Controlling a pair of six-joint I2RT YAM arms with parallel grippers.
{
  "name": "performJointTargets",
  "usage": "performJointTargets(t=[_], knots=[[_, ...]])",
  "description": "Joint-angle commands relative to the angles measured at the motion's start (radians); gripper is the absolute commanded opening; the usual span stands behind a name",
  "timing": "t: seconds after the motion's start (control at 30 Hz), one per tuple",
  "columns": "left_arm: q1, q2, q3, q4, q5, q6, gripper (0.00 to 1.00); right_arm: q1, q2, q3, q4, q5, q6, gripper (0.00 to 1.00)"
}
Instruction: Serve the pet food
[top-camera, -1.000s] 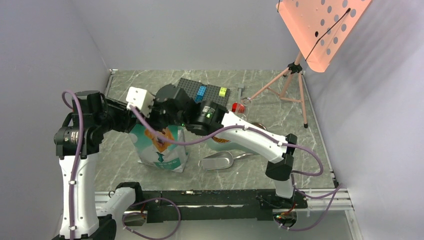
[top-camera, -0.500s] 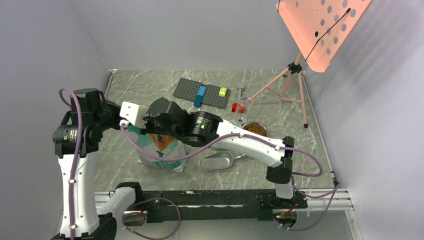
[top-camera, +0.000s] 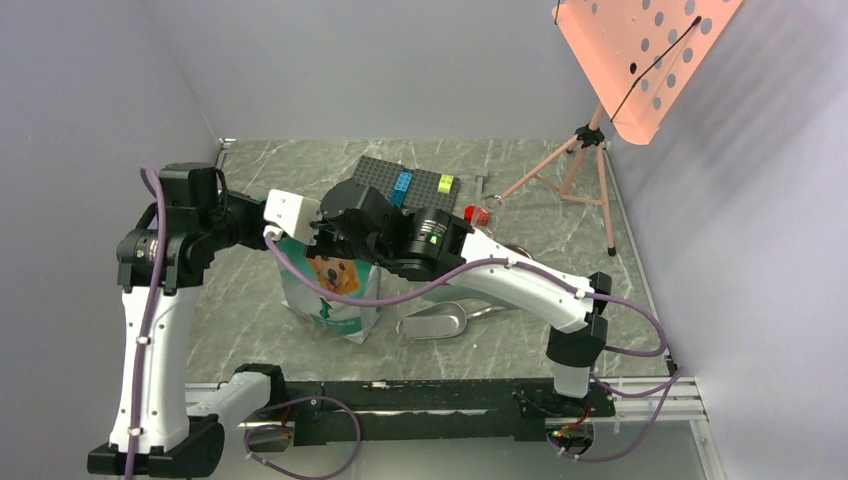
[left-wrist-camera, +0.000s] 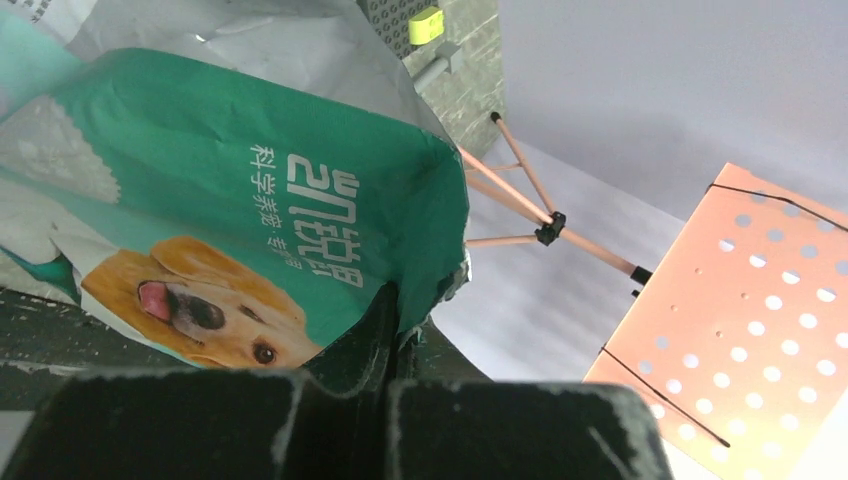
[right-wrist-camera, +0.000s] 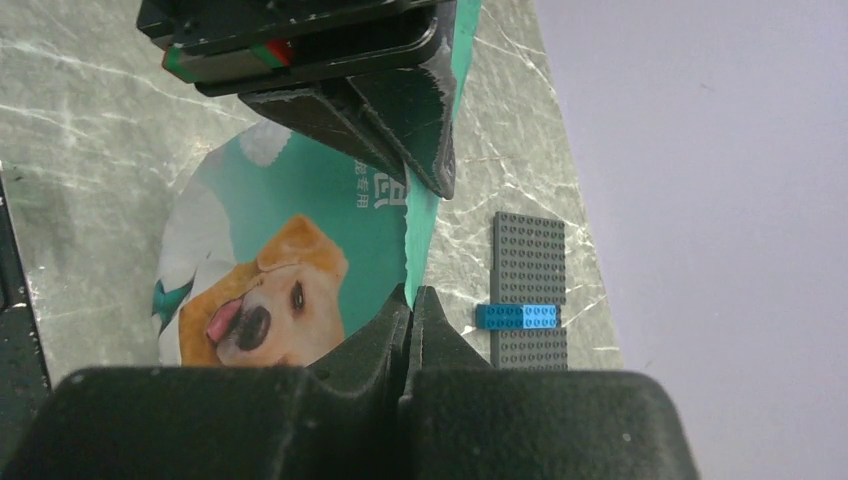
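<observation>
The teal-and-white pouch (top-camera: 330, 288) with the golden retriever stands on the table left of centre. My left gripper (top-camera: 312, 232) and right gripper (top-camera: 338, 238) are both shut on its top edge, close together. In the left wrist view the pouch (left-wrist-camera: 250, 200) hangs from my closed left gripper (left-wrist-camera: 405, 305). In the right wrist view my right gripper (right-wrist-camera: 410, 297) pinches the pouch (right-wrist-camera: 300, 250) edge, with the left gripper's fingers (right-wrist-camera: 400, 130) just above. No kibble is in view. The bowl dish is hidden behind my right arm.
A shiny metal scoop (top-camera: 435, 322) lies right of the pouch. A grey brick baseplate (top-camera: 405, 185) with blue and yellow bricks lies behind, and a small red object (top-camera: 477, 213) sits beside it. A pink music stand (top-camera: 590, 140) stands at the back right.
Both grippers swung the pouch's top left, then back right and up. The pouch now stands more upright. The kibble-filled bowl seen half a second ago is now covered by my right arm.
</observation>
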Motion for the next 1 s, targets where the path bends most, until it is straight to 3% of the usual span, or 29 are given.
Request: performJointTargets(t=[0.0, 0.1, 0.17, 0.37, 0.43, 0.57, 0.63, 0.73, 0.8, 0.93, 0.97], knots=[[-0.009, -0.002, 0.117, 0.017, -0.042, -0.023, 0.00, -0.018, -0.090, 0.084, -0.049, 0.014, 0.025, 0.00], [-0.009, -0.019, 0.097, 0.000, -0.102, -0.009, 0.00, -0.026, -0.046, 0.084, -0.046, -0.019, 0.072, 0.00], [-0.009, -0.025, 0.085, -0.004, -0.123, -0.006, 0.00, -0.028, 0.018, 0.127, -0.040, -0.021, 0.106, 0.19], [-0.007, -0.004, 0.098, -0.034, -0.120, 0.018, 0.00, -0.029, 0.135, 0.212, 0.042, 0.035, 0.141, 0.26], [-0.004, -0.009, 0.101, -0.039, -0.132, 0.023, 0.00, -0.032, 0.148, 0.229, 0.041, -0.021, 0.132, 0.28], [0.030, -0.016, 0.136, -0.054, -0.150, 0.068, 0.00, -0.032, 0.122, 0.184, 0.034, -0.140, 0.119, 0.49], [0.042, -0.004, 0.159, -0.069, -0.144, 0.088, 0.00, -0.032, 0.102, 0.133, 0.079, -0.147, 0.120, 0.53], [0.048, 0.001, 0.166, -0.075, -0.116, 0.094, 0.00, -0.039, 0.133, 0.167, 0.098, -0.114, 0.116, 0.51], [0.048, -0.002, 0.164, -0.071, -0.109, 0.097, 0.00, -0.038, 0.178, 0.235, 0.092, -0.081, 0.107, 0.45], [0.093, -0.003, 0.158, -0.063, -0.085, 0.108, 0.00, -0.038, 0.178, 0.205, 0.098, -0.071, 0.093, 0.31], [0.099, -0.003, 0.159, -0.061, -0.081, 0.111, 0.00, -0.038, 0.174, 0.192, 0.089, -0.067, 0.088, 0.12]])
